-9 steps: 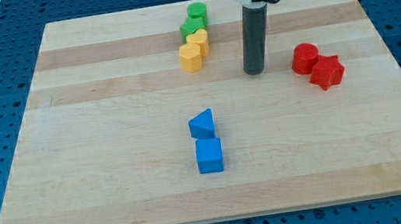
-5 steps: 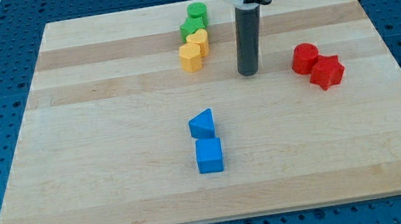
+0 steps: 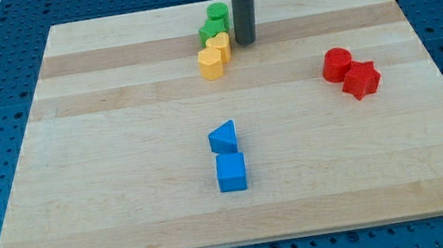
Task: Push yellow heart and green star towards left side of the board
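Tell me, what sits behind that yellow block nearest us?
Behind the front yellow block come the yellow heart, then the green star and a green round block. My tip stands just right of the heart. Their touching sides are hidden.

Wooden board (image 3: 122, 155) and the blocks lying on it.
Near the view's top a green cylinder (image 3: 217, 13), green star (image 3: 211, 30), yellow heart (image 3: 220, 45) and yellow block (image 3: 210, 63) sit clustered; two red blocks (image 3: 351, 73) lie at right, and a blue triangle (image 3: 223, 136) touches a blue cube (image 3: 231, 172) at centre.

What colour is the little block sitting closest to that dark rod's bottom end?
Yellow: the yellow heart, just left of my tip in the camera view.
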Available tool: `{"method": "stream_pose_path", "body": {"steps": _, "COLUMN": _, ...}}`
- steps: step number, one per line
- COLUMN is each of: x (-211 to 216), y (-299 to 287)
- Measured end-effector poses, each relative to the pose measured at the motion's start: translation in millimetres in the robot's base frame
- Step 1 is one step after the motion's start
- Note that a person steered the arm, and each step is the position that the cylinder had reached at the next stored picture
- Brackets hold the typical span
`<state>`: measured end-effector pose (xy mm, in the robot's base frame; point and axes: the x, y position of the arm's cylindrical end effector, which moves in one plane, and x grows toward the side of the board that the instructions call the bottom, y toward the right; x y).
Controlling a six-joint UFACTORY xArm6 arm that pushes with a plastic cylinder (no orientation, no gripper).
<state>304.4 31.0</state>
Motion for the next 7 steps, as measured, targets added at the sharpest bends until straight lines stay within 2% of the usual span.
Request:
{"method": "stream_pose_path", "body": {"steps": 4, "x": 0, "y": -72}}
{"method": "stream_pose_path", "body": {"steps": 6, "x": 13, "y": -13}}
{"method": "stream_pose_path", "body": {"steps": 7, "x": 2, "y": -14}}
